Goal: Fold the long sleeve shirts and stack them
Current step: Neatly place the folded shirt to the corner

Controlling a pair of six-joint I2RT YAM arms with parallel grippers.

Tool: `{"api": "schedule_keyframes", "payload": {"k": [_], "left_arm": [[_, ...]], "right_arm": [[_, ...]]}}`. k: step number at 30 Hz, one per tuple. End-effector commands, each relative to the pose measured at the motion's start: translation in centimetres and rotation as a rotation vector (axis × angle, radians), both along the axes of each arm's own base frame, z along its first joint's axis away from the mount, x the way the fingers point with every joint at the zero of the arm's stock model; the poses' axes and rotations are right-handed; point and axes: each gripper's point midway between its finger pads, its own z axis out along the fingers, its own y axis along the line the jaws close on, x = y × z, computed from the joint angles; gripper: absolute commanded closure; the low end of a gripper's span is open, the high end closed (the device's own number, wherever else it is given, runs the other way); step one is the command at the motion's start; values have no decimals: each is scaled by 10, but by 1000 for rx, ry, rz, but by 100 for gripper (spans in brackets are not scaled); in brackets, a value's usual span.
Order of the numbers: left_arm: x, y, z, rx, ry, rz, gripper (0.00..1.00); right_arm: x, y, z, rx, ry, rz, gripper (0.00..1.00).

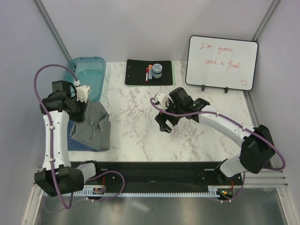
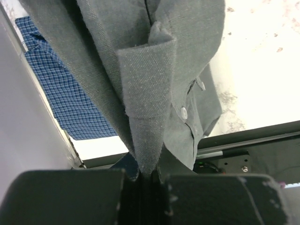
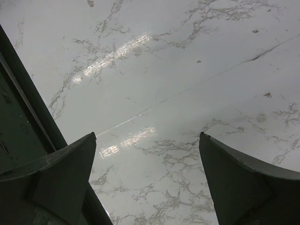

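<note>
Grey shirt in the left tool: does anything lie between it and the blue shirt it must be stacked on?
Nothing visible does. The left tool is shut on the grey shirt, which drapes directly over the blue shirt. The right tool is open over the table, away from both.

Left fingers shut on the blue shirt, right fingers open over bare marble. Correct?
One thing is off: the left fingers are shut on the grey shirt, not the blue shirt, which lies loose under it. The left wrist view shows this. The rest holds: the right fingers are open over bare marble.
</note>
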Motion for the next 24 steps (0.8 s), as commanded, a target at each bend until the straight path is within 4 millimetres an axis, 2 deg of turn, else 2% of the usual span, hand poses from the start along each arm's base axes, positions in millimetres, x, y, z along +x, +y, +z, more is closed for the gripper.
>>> {"api": "schedule_keyframes", "payload": {"k": [1,6,10,17,24], "left_arm": [[20,16,2,23,-97,-97,98],[34,40,1,55,-137,-111,98],[37,57,-5,56,-135,-93,98],[42,84,-36,65,-127,-94,98],[43,128,-66,57,-133,-11,98]], "right_arm": [[0,-4,-6,-18,0,0,2],[-1,-4,-8,-25,10,-1,2],[0,-3,-12,-34,22,0,2],[1,-2,-16,-46,37,2,2],[0,-3,-20,-60,51,4,2]]}}
